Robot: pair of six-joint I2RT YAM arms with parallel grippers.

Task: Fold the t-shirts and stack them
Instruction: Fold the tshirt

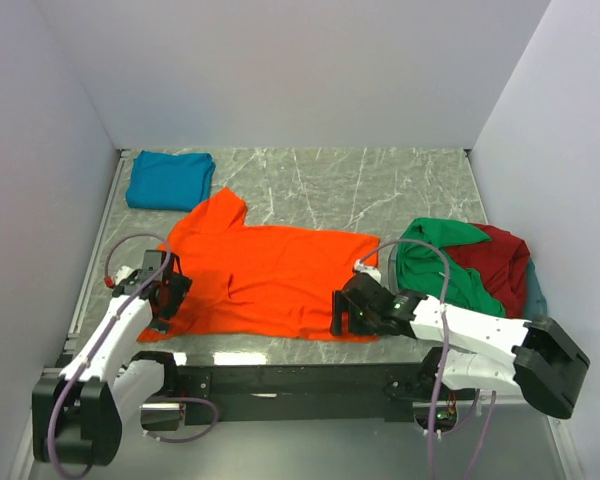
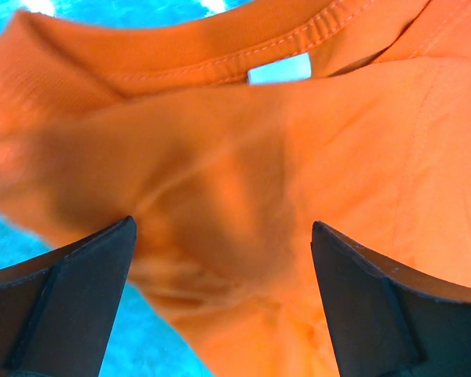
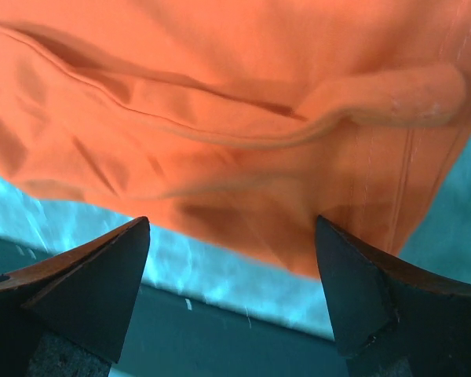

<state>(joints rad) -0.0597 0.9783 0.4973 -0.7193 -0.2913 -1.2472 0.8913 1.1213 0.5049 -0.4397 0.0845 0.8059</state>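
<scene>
A grey marbled worktop (image 1: 380, 190) sits boxed in by plain white walls on three sides. The orange t-shirt (image 1: 270, 275) lies spread flat across its near middle. The teal t-shirt (image 1: 168, 180) is folded in the far left corner, and the green t-shirt (image 1: 440, 255) and dark red t-shirt (image 1: 505, 260) are heaped at the right edge. Bare marble lies open behind the orange cloth. The left hand (image 2: 224, 236) gapes wide over the collar; the right hand (image 3: 231, 232), likewise released, hangs over the near right hem by the worktop's front edge.
</scene>
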